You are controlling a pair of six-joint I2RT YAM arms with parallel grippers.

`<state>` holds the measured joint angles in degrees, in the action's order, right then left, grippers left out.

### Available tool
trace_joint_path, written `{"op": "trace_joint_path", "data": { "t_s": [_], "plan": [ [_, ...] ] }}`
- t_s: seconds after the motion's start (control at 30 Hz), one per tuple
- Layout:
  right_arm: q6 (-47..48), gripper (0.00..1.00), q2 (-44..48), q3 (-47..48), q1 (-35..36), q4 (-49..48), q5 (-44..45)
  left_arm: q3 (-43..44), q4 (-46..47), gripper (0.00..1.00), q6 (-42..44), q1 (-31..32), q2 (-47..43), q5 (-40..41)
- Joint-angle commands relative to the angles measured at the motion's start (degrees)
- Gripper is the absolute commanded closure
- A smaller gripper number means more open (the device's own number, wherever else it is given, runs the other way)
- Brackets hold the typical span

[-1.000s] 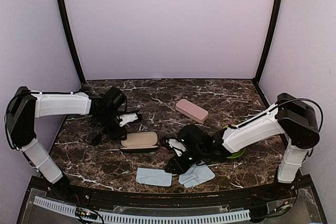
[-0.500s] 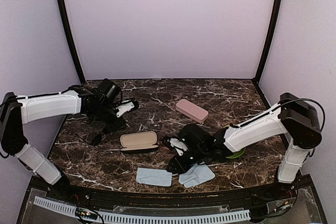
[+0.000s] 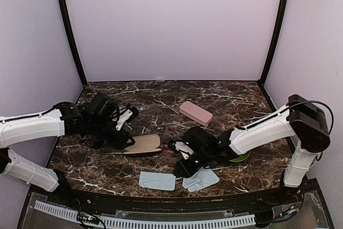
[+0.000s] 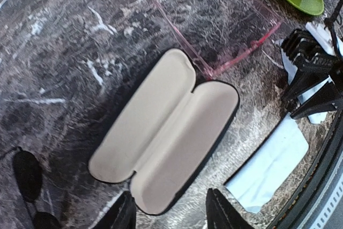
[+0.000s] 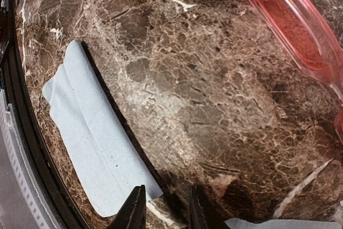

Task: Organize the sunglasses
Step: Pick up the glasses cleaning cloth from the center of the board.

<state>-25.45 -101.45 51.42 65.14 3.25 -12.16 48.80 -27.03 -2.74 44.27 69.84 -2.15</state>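
Note:
The pink sunglasses [image 5: 293,21] lie on the marble beside the open black case [image 4: 161,132], and their translucent frame [image 4: 236,52] also shows in the left wrist view. The black sunglasses [image 4: 27,175] lie on the table off the case's other side. My left gripper [image 4: 171,215] hovers open over the near end of the case [image 3: 142,144], holding nothing. My right gripper [image 5: 166,213] is open and low over bare marble, between a blue cloth [image 5: 91,148] and the pink sunglasses, touching neither.
A shut pink case [image 3: 195,112] lies mid-table. Two light blue cloths [image 3: 157,181] [image 3: 200,178] lie near the front edge. A green dish-like object [image 3: 239,157] sits under the right arm. Purple walls enclose the table.
My left arm has swung up and toward the front, bringing its gripper over the open case's end with its jaws wider. My right gripper has stayed nearly in place, jaws slightly narrower.

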Motion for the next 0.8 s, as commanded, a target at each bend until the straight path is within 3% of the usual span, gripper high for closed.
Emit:
{"op": "trace_joint_path", "data": {
  "t_s": [0.0,0.33,0.77],
  "plan": [
    [-0.5,0.73,-0.4,1.5,0.7,1.3,0.6,-4.1,1.8,0.53,-10.9,2.4,-1.5,-0.9],
    [-0.7,0.75,-2.2,2.8,2.1,1.0,-0.1,-10.0,7.4,0.54,-17.4,8.2,0.4,-6.0],
    [-1.3,0.84,-2.7,2.8,2.3,-0.2,0.1,-12.5,12.7,0.55,-16.7,8.6,8.0,-11.0]
  ]
}}
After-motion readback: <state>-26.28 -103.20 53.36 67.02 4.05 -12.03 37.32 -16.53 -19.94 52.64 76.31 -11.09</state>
